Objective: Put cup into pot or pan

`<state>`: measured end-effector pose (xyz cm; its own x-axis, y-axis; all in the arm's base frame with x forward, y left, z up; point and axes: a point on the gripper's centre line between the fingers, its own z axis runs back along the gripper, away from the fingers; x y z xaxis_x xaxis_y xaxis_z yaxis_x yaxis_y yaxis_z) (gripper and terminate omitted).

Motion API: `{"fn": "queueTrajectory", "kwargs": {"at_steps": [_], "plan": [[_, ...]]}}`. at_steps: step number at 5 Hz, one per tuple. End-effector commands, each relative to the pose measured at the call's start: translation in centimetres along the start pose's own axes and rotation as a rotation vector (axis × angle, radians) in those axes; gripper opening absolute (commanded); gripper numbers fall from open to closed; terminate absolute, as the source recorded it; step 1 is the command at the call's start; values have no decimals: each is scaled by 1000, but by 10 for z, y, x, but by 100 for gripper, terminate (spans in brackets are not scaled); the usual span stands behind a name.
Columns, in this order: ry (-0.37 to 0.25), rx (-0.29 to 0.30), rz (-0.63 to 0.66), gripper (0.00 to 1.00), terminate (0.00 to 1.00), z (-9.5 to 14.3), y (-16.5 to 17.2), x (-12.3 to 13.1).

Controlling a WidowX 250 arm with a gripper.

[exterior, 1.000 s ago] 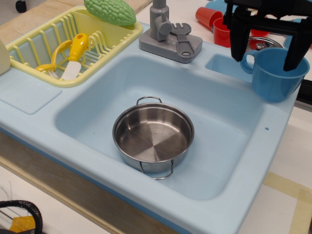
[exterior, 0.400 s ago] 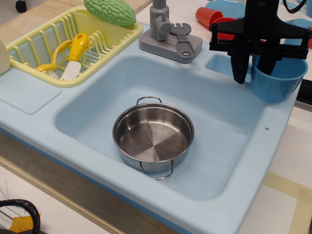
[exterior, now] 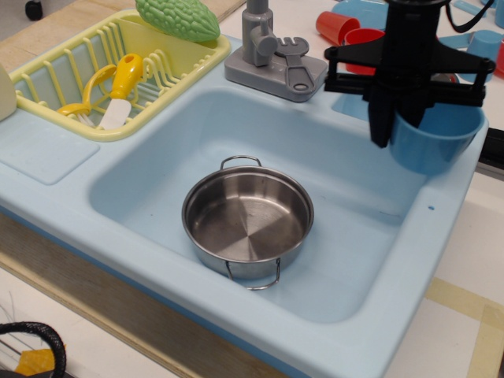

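The teal-blue cup (exterior: 439,139) is at the sink's back right corner, its handle hidden behind the gripper. My black gripper (exterior: 396,126) comes down from above on the cup's left rim, with one finger (exterior: 380,124) outside the wall and the other inside. It looks shut on the cup wall. The cup hangs partly over the basin's right edge. The shiny steel pan (exterior: 248,218) with two wire loop handles stands empty in the basin, down and to the left of the cup.
The light-blue sink (exterior: 150,169) surrounds the pan. A grey faucet (exterior: 266,43) stands at the back. A yellow dish rack (exterior: 55,75) at the left holds a yellow utensil (exterior: 124,85) and a green gourd (exterior: 178,19). Red cups (exterior: 346,31) lie behind the gripper.
The gripper has come down and moved left, its fingers narrowing from a wide straddle onto the cup's left wall. The cup has shifted left toward the basin.
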<state>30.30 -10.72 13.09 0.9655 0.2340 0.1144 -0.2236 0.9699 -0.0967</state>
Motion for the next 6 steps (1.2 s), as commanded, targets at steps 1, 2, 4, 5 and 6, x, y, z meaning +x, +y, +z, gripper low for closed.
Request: {"fn": "queueTrajectory", "kwargs": {"at_steps": [1,2,4,5,6], "plan": [[-94,-26,114,0,0,30,29,-10],[-109,-27,170,0,0,34,59,-10],[-49,-21,222,0,0,19,109,-15],[-21,-33,196,100,0,14,113,-19],[-12,-84,174,100,0,12,111,-20]]}}
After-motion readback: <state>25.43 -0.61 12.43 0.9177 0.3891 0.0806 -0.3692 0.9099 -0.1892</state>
